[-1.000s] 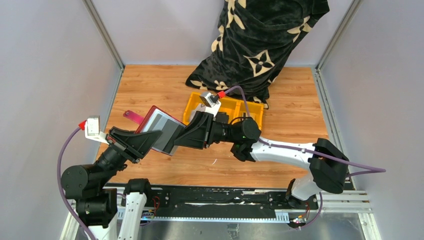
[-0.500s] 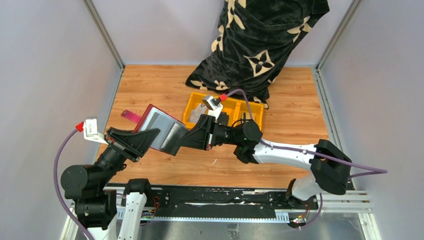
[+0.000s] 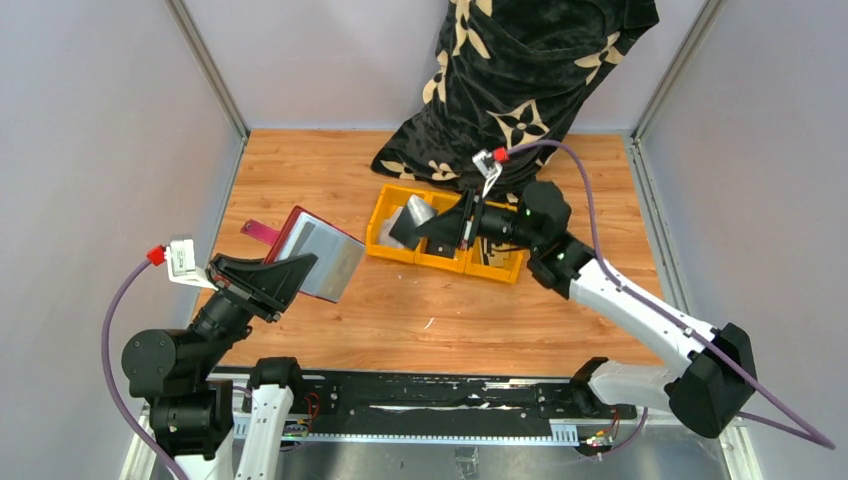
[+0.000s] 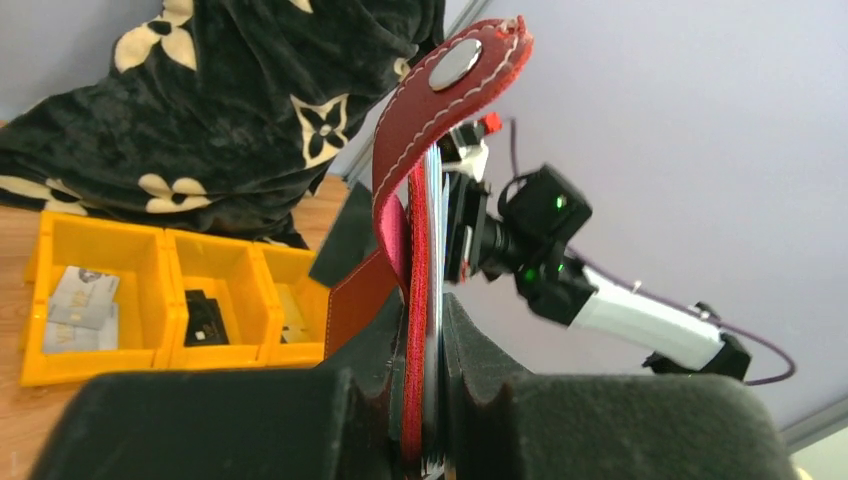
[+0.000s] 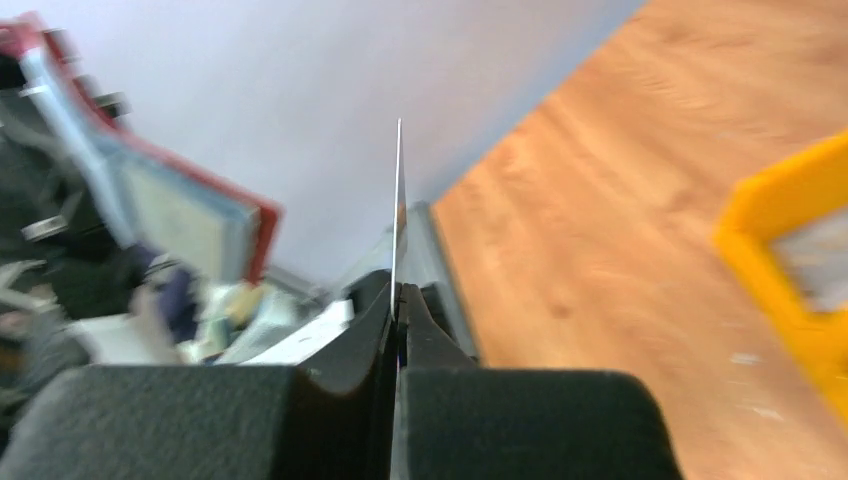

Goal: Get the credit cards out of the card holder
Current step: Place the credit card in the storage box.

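Left gripper: the left gripper [image 4: 425, 345] was clamped on the lower edge of the card holder [image 3: 320, 255], its jaws nearly together with the red leather between them.
Card holder: it was held off the bench [image 3: 450, 310] on the left side, tilted, with its silvery-grey inside facing up in the top view. The red snap tab [image 4: 455, 65] stuck out from the far end with its metal stud showing.
Holder contents: in the left wrist view a thin pale layer lay against the leather. Whether it was a card could not be told.
Right gripper: the right gripper [image 5: 398, 300] was pinched shut on one credit card [image 5: 398, 200], seen edge-on as a thin line rising from the fingertips.
Right gripper position: in the top view it was over the left end of the yellow bin [image 3: 500, 272], well apart from the card holder.
Yellow bin: it had three compartments. Grey cards [image 4: 80, 305] lay in the left one and a black object [image 4: 205, 320] in the middle one.
Background: a black cloth [image 3: 520, 80] with a pale flower pattern lay behind the bin.
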`<state>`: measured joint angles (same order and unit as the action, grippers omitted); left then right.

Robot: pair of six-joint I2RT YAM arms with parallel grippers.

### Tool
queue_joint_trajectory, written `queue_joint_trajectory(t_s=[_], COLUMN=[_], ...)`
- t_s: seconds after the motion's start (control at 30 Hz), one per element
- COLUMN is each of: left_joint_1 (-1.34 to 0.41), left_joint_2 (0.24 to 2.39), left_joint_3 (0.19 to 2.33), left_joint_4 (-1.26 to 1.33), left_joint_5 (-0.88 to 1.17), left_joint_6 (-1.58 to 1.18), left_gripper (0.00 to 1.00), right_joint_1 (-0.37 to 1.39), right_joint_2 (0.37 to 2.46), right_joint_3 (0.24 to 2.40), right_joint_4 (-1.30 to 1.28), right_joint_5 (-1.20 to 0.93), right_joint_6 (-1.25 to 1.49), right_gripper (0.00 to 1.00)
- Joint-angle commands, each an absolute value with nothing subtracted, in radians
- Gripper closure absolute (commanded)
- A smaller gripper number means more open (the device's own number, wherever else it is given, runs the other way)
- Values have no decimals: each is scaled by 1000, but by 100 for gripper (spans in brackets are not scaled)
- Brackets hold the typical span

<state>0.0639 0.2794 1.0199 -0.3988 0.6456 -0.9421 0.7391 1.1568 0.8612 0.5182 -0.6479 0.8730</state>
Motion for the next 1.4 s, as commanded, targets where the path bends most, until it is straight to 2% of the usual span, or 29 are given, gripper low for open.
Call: queue_joint_trajectory(t_s=[0.0,0.23,0.5,0.7,0.93,1.37], left_joint_1=[63,62,62,61,62,62], left_joint_2=[292,422,449,462,465,449], left_joint_3=[1001,963,960,939,932,918], left_joint_4=[-387,-457,-482,-487,-487,-489], left_joint_5=[686,882,932,942,947,963], left_joint_6=[-836,-687,-596,-577,-558,-549], left_gripper=[93,93,93,93,93,93], right_joint_1=[629,533,527,523,481,494], right_joint_2=[1258,1577,1816,1855,1838,1843], right_joint_3=[1029,1198,1337,1333,1304,1274], right_joint_4=[-48,-203,-286,-279,-204,-151], right_joint_5=[-587,-507,-454,-416,-518,-462], right_joint_6=[523,407,369,376,450,494], right_gripper=[100,100,100,100,100,98])
